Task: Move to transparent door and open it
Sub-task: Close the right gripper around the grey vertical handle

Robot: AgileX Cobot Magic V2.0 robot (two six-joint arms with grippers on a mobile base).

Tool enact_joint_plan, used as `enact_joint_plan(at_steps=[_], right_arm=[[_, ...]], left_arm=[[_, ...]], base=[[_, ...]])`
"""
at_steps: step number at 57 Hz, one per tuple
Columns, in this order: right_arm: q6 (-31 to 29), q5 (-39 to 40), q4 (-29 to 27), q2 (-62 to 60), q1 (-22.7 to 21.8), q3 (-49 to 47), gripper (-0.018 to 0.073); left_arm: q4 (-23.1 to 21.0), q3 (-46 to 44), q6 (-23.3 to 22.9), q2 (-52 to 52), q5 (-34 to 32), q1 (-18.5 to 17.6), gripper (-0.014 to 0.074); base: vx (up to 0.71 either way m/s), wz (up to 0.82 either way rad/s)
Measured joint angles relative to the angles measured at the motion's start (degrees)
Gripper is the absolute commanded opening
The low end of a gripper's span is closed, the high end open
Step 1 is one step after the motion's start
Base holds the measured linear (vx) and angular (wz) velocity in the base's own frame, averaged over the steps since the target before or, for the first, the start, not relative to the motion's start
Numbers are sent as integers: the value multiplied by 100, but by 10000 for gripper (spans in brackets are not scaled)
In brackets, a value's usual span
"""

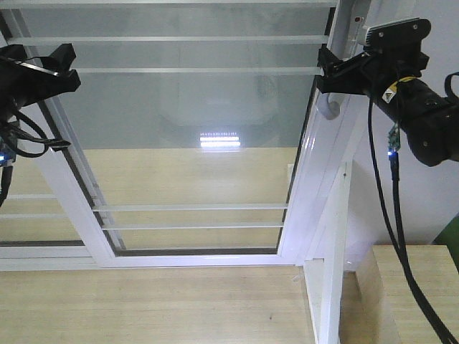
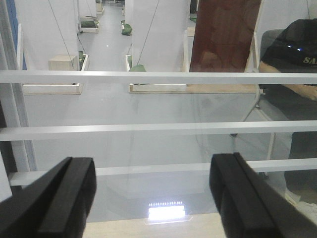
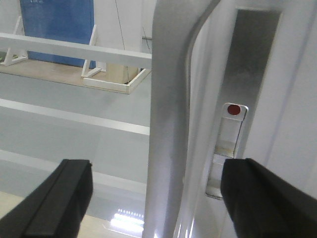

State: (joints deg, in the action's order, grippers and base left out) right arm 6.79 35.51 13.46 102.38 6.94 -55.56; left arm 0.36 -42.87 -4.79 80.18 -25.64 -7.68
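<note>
Our right gripper (image 3: pixel 157 196) stands wide open astride the transparent door's (image 1: pixel 193 122) pull handle (image 3: pixel 166 99), gripping nothing; our left gripper (image 2: pixel 151 196), also open and empty, faces its glass.

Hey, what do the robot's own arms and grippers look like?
The left gripper and right gripper have blocky matte-black fingers. The right arm is a thick black cylinder with a small yellow label, a grey camera box on top, and black cables hanging from it.
</note>
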Motion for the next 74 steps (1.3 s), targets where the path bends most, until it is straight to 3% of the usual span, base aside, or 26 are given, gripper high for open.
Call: enact_joint_plan(at_steps=[32, 38, 51, 63, 74], right_arm=[[0, 19, 0, 1062, 0, -992, 558], [0, 63, 0, 1104, 0, -1014, 442], [77, 184, -10, 1104, 13, -1014, -11], [177, 148, 10, 1104, 161, -1026, -12], [57, 70, -286, 1125, 560, -1070, -9]], left_arm=[[-36, 0, 149, 44, -68, 0, 587], [-36, 0, 149, 44, -68, 0, 587], [-36, 0, 149, 44, -68, 0, 587], [-36, 0, 149, 44, -73, 0, 587], [-36, 0, 149, 44, -73, 0, 587]], base=[[0, 0], [0, 0], [0, 0], [0, 0], [0, -1]])
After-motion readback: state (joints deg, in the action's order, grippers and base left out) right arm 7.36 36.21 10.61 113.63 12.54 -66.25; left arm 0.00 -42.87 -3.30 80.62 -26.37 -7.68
